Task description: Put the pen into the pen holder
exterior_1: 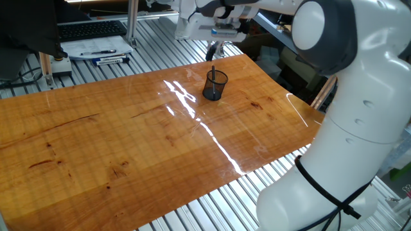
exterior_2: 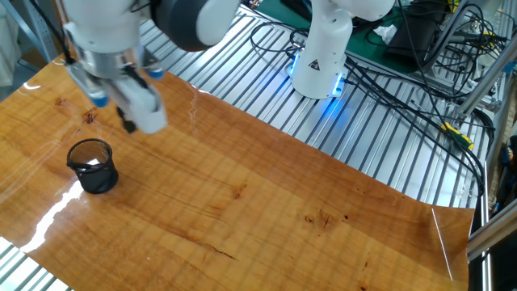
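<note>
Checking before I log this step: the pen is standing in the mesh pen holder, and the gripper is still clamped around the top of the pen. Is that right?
Not quite. The pen does stand in the pen holder, but the gripper is not on it: one fixed view shows it above the pen with a gap between them, and the other fixed view shows it off to the side of the holder.

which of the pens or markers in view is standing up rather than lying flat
The thin black pen is. It stands in the black mesh pen holder on the wooden table. The white-and-blue markers lie flat beyond the table's far edge.
</note>
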